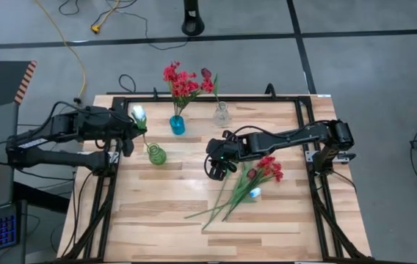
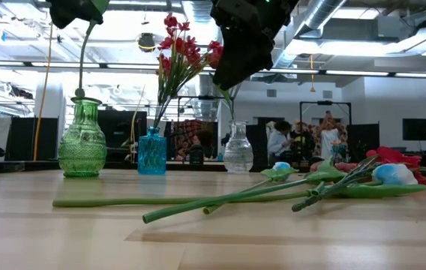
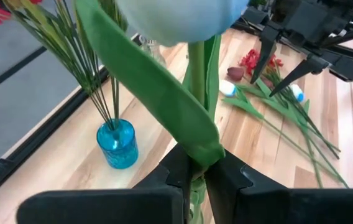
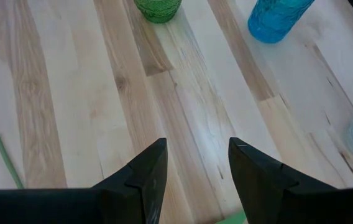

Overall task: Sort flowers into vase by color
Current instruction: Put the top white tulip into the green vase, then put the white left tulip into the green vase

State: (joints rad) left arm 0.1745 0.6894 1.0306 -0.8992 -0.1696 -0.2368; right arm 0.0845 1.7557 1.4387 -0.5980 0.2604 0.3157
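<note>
Holding a white tulip [image 1: 138, 113] by its stem, the left gripper [image 1: 126, 132] sits at the left edge of the bench [image 1: 164, 220] in the high view, fingers [image 3: 178, 174] clamped on the stem just under a leaf. Bloom fills the top of the left wrist view. Stem runs down toward the green vase [image 1: 156, 154]; in the low view it reaches the vase mouth.

Blue vase [image 1: 177, 125], upper centre: red blossoms [image 1: 181, 82] standing in it. Clear vase [image 1: 222, 114] just right of it: one maroon tulip [image 1: 207, 74].

Right gripper [image 1: 217, 169] hangs above bare bench at centre frame, fingers [image 4: 146, 177] apart, nothing between them.

Loose flowers [image 1: 256, 180] lie on the bench right of centre, just beside that gripper: red blossoms, white tulips, a maroon bloom, stems fanning toward lower left.

Low view: people in the room far behind the bench.
</note>
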